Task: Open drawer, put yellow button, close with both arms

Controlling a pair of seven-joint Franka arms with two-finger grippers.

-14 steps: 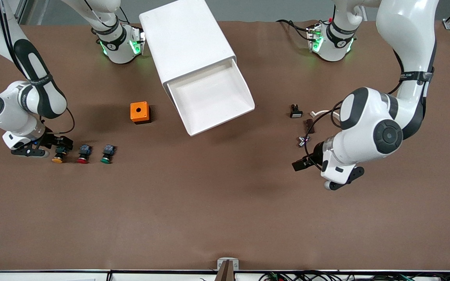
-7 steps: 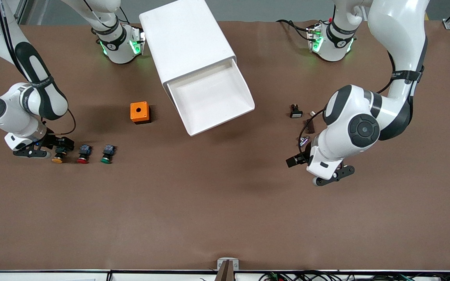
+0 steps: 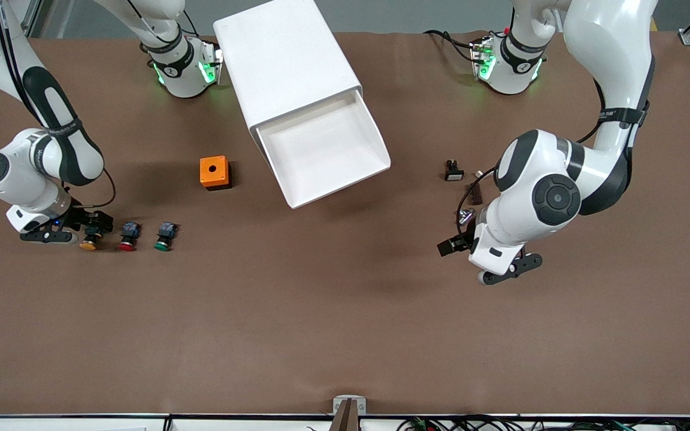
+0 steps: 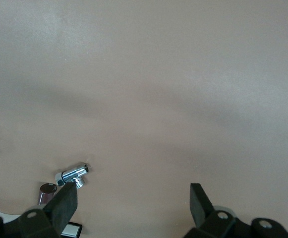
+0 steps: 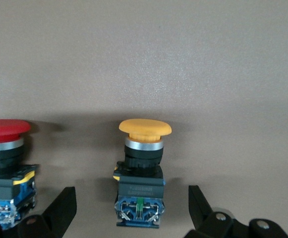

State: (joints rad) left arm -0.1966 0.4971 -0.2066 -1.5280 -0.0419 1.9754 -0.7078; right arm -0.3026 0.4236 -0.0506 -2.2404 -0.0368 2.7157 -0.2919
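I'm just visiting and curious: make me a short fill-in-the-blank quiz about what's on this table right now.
The drawer of the white cabinet is ____.
The right gripper has its open fingers on either side of the ____ button.
The button beside it has a ____ cap.
The left gripper is ____, holding nothing.

Missing words: open; yellow; red; open

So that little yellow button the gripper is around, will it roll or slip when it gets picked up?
The yellow button probably won't roll: it lies on a blocky, flat-sided body. It looks rigid, plastic and metal, so the right gripper, open with a finger on each side, should squeeze it without it giving. The wide cap makes it top-heavy, so it might tilt if gripped loosely.
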